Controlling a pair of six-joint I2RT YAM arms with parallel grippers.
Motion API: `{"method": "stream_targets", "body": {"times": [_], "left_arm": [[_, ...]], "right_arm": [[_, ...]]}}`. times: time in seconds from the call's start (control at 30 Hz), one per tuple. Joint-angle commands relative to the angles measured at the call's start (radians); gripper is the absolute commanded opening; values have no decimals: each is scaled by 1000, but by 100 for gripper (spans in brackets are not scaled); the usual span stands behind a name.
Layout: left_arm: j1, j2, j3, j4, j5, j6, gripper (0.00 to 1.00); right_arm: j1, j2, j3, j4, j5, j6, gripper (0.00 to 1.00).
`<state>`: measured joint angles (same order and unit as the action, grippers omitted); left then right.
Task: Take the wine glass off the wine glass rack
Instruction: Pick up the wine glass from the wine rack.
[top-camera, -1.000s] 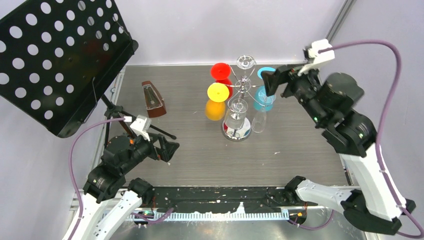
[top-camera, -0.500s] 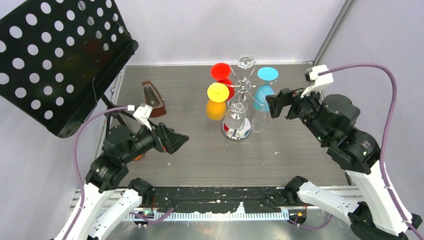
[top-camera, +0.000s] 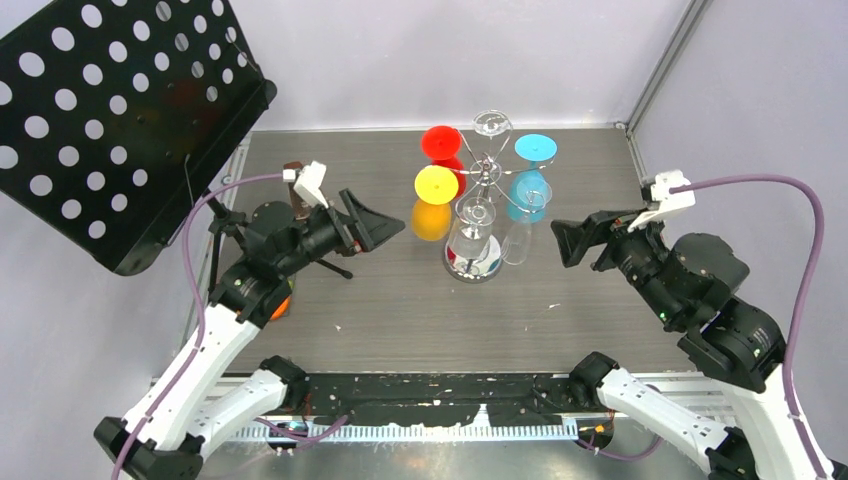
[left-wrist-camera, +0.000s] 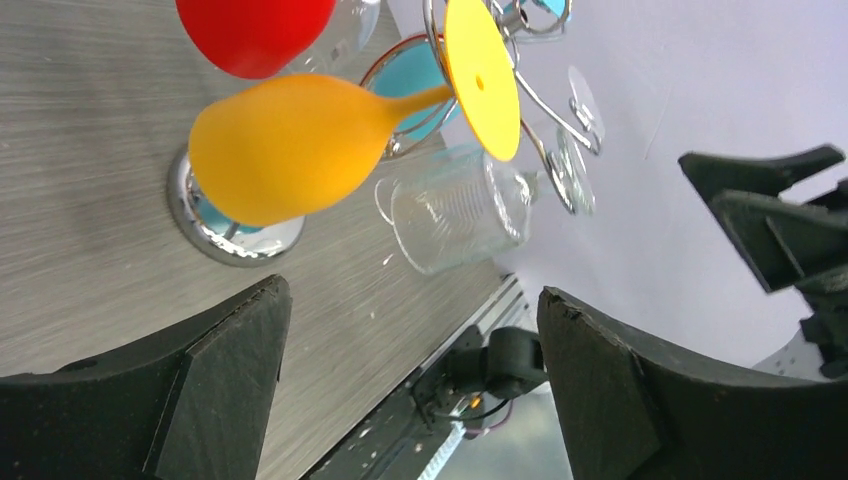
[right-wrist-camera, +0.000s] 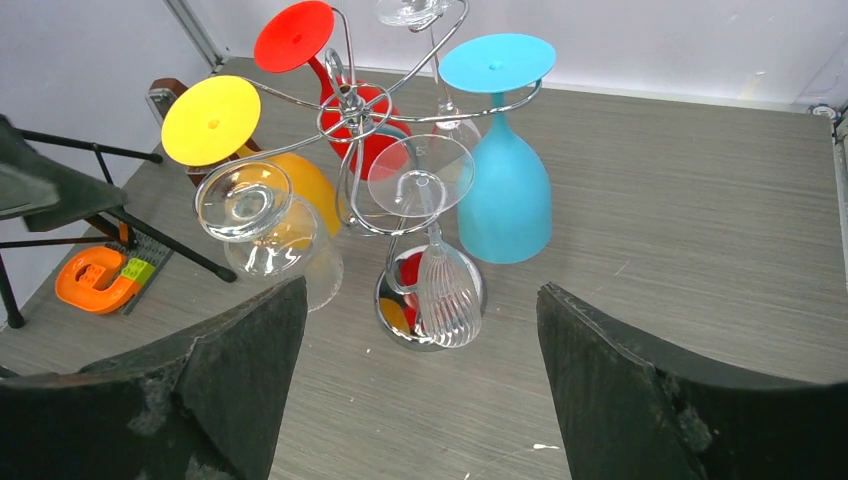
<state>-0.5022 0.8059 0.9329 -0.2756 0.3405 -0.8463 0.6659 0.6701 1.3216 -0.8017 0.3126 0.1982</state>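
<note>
While left gripper (top-camera: 388, 226), right gripper (top-camera: 560, 240) flank wine glass rack (top-camera: 486, 175), neither touches.

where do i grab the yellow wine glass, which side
I'd grip the yellow wine glass around its bowl, from the left with the left claw. It hangs upside down, foot hooked in the wine glass rack, so the bowl hangs free while wire crowds the stem.

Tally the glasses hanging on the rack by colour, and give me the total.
red glass: 1
yellow glass: 1
blue glass: 1
clear glasses: 3
total: 6
</note>
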Motion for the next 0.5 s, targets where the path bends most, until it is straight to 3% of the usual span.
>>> {"method": "stream_targets", "body": {"times": [0.0,0.37,0.47], "left_arm": [[-1,66,42,187,-2,-124,88],[-1,198,79,296,-27,-231,75],[-1,229,88,337,-5,-263,67]], "right_arm": [[6,-26,-8,4,20,11,90],[5,-89,-51,-6,38,4,89],[6,-101,-55,-7,38,7,89]]}}
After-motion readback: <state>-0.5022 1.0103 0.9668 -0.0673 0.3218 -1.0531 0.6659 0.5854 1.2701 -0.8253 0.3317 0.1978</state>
